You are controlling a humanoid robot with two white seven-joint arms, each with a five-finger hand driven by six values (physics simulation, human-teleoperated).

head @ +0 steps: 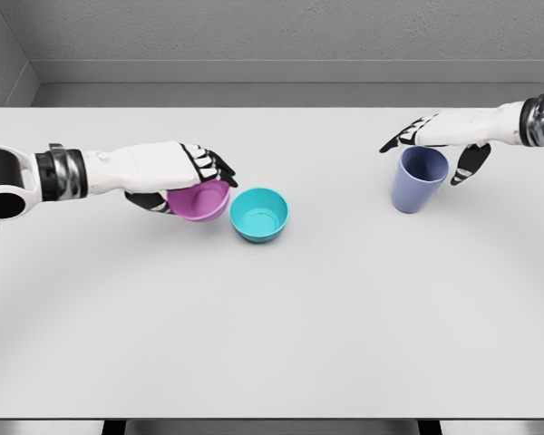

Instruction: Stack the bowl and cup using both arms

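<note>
Bowls sit left of the middle of the white table (pixel 272 344): a pink bowl (pixel 199 201) and a teal bowl (pixel 260 214) just beside it, rims close together. The left hand (pixel 177 172) grips the pink bowl, fingers curled over its far rim and thumb at its left side. Well apart, to the right, stands a blue cup (pixel 418 179), slightly tilted. The right hand (pixel 444 140) lies over its rim, fingers spread, thumb down the cup's right side.
</note>
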